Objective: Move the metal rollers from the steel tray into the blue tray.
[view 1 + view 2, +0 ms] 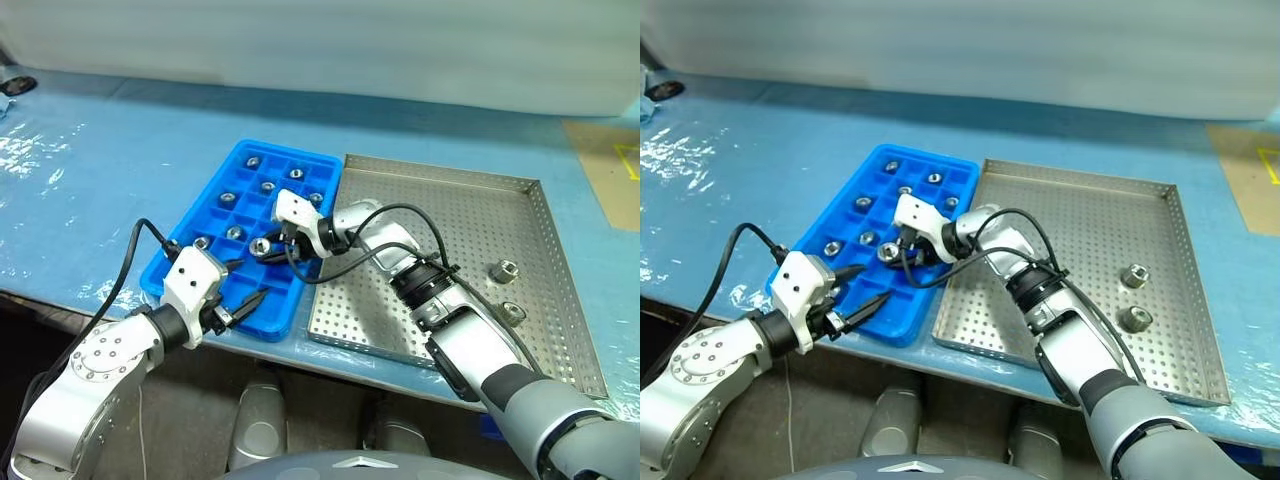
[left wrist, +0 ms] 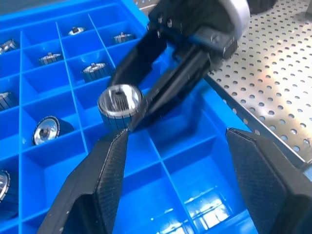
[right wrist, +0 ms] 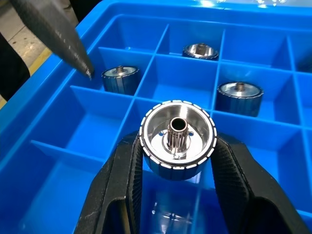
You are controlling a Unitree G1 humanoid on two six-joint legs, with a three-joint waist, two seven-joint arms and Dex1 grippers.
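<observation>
While my right gripper point(image 3: 176, 161) pinches one metal roller point(image 3: 177, 139) over the blue tray point(image 1: 180, 268), my left gripper point(image 1: 245, 283) hovers spread and empty at its near edge. Two rollers point(image 1: 503, 270) remain on the steel tray point(image 1: 540, 210).

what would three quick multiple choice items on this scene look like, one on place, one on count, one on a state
1. Where is the roller held by the right gripper?
A. over the blue tray
B. over the steel tray
C. on the bare table

2. How many loose rollers lie in the steel tray?
A. none
B. two
C. five

3. How stands the left gripper?
A. shut on a roller
B. open and holding nothing
C. shut on the blue tray's rim

Answers:
1 A, blue compartments lie right under it in the right wrist view.
2 B, one and another lie near its right rim.
3 B, its fingers stand apart with nothing between them.
</observation>
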